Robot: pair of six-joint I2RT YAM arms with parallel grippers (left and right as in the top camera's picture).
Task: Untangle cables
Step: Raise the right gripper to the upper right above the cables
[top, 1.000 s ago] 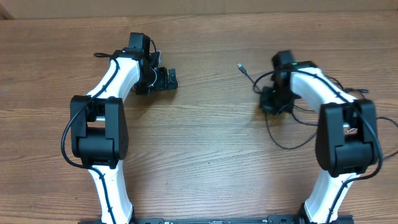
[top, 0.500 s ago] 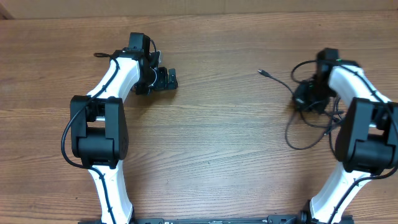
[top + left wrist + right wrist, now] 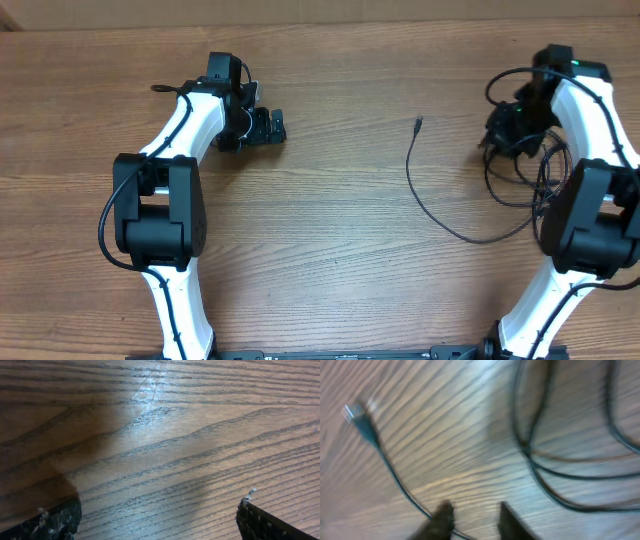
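Observation:
The cables (image 3: 520,170) are thin black cords at the right of the table, lying in loose loops beneath my right gripper. One cord (image 3: 425,205) arcs out to the left and ends in a small plug (image 3: 418,123). My right gripper (image 3: 497,135) hovers at the far edge of the loops. In the blurred right wrist view its fingertips (image 3: 475,507) stand slightly apart with wood grain between them. The plug cord (image 3: 395,477) runs past the left finger (image 3: 442,515), and more loops (image 3: 560,472) lie to the right. My left gripper (image 3: 265,128) is wide open (image 3: 160,515) over bare wood.
The wooden table (image 3: 330,230) runs under everything. Thick black wires run along both white arms (image 3: 185,130). A short dark wire end (image 3: 160,89) lies beside the left arm at the far left.
My right arm has swung right and toward the far edge, dragging the cables with it. One cord now trails out in a long arc. The right jaws have parted. The left arm is unchanged.

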